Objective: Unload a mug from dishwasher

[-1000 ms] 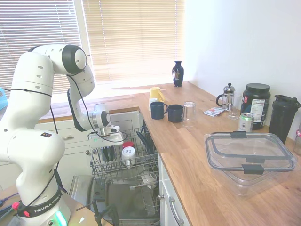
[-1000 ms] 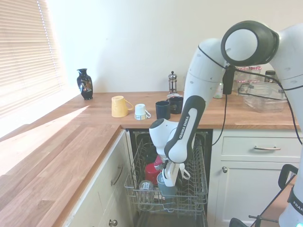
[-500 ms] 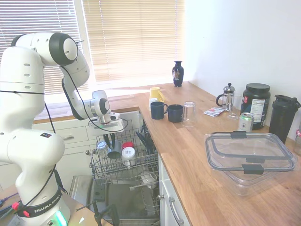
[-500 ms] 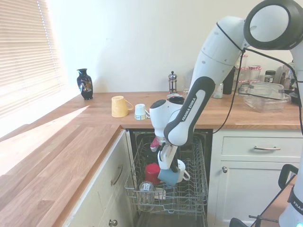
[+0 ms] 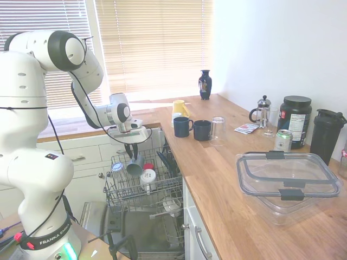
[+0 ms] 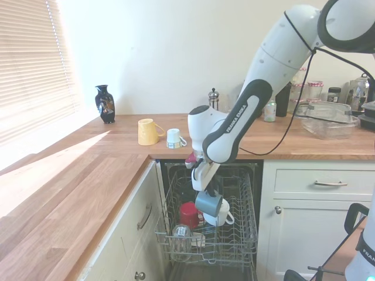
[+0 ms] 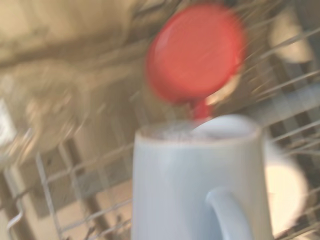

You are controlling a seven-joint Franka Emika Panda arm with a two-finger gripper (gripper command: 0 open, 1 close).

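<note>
A: Where is the mug (image 6: 208,204) sitting, and what is the gripper (image 6: 203,188) doing?

B: The gripper is clamping the grey-green mug by its rim and holding it in the air; in the second exterior view the mug is hanging clear above the wire rack (image 6: 246,237) of the dishwasher (image 6: 253,170), touching nothing but the fingers; its handle is pointing toward 4 o'clock in that view.

A: And from the other side?

B: In the first exterior view the mug (image 5: 134,164) is hanging below the gripper (image 5: 132,156), over the rear half of the rack (image 5: 116,199); the arm is reaching down to it from 10 o'clock.

A: What is lying in the rack under it?

B: A red cup (image 6: 188,213) is standing upturned at about 8 o'clock from the mug; a white mug (image 6: 221,215) is sitting just behind and below it at 5 o'clock; a clear glass (image 6: 180,232) is resting near the rack's front corner.

A: Is the wrist view adding anything?

B: It is blurred; the pale mug (image 7: 195,180) is filling the lower middle with its handle facing the camera, and the red cup's round base (image 7: 196,52) is showing beyond it over the rack wires.

A: And the counter?

B: A yellow mug (image 6: 146,131) is standing beside a small white cup (image 6: 174,138); two navy mugs (image 5: 182,127) are standing next to an upturned glass (image 5: 218,130); a dark vase (image 5: 205,84) is standing near the window corner; a clear lidded container (image 5: 287,183) is sitting well apart, toward the near end.
</note>
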